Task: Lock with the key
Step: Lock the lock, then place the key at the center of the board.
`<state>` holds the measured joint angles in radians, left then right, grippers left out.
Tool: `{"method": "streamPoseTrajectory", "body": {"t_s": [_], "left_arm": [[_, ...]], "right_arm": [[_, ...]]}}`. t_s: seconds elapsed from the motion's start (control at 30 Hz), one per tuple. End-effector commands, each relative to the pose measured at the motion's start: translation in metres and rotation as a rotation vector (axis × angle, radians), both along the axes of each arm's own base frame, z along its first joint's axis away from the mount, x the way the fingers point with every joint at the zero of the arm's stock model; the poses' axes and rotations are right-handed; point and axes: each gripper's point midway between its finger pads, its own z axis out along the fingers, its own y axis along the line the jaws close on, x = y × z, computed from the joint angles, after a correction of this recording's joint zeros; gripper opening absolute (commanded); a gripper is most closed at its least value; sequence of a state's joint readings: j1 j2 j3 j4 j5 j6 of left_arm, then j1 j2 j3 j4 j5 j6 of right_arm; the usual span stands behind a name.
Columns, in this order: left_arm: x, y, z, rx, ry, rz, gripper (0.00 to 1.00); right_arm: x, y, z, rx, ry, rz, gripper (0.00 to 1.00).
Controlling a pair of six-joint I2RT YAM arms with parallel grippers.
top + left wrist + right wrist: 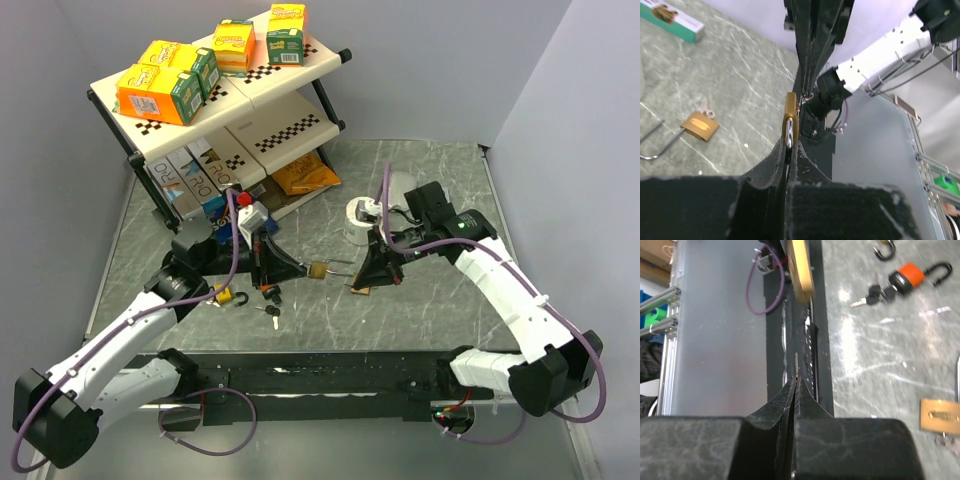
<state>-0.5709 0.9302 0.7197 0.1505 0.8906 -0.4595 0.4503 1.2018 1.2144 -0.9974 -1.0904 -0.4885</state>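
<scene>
The left gripper (789,150) is clenched on a brass padlock (790,117), pinching it by its shackle and holding it up off the table (440,180) near the middle of the scene. Seen from the left wrist, the padlock stands edge-on and upright between the jaws.

The right gripper (795,384) is clamped tight on the key (796,365), which shows only as a thin metal blade poking out from between the closed fingertips. The blade points toward the brass padlock, and there is a clear gap between the two; they do not touch.

A second brass padlock (700,125) lies flat on the table under the right gripper, its long shackle open. To the left, nearer the left arm, an orange padlock (907,277) lies on the table with a bunch of keys (875,292) just beside it. A shelf rack (240,130) stands at the far left.
</scene>
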Motion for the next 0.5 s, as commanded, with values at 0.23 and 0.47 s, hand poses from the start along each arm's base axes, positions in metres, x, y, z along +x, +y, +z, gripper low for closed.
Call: {"method": "streamPoseTrajectory", "body": {"t_s": [0.23,0.47], "left_arm": [[0.014,0.008,-0.009,0.068,-0.058,0.053,0.01],[0.021,0.002,-0.028,0.163,-0.026,0.025,0.01]], "right_arm": [[0.073,-0.104,-0.071,-0.325,0.011,-0.333,0.0],[0.128,-0.236,-0.159,-0.628,0.066,-0.664,0.0]]}}
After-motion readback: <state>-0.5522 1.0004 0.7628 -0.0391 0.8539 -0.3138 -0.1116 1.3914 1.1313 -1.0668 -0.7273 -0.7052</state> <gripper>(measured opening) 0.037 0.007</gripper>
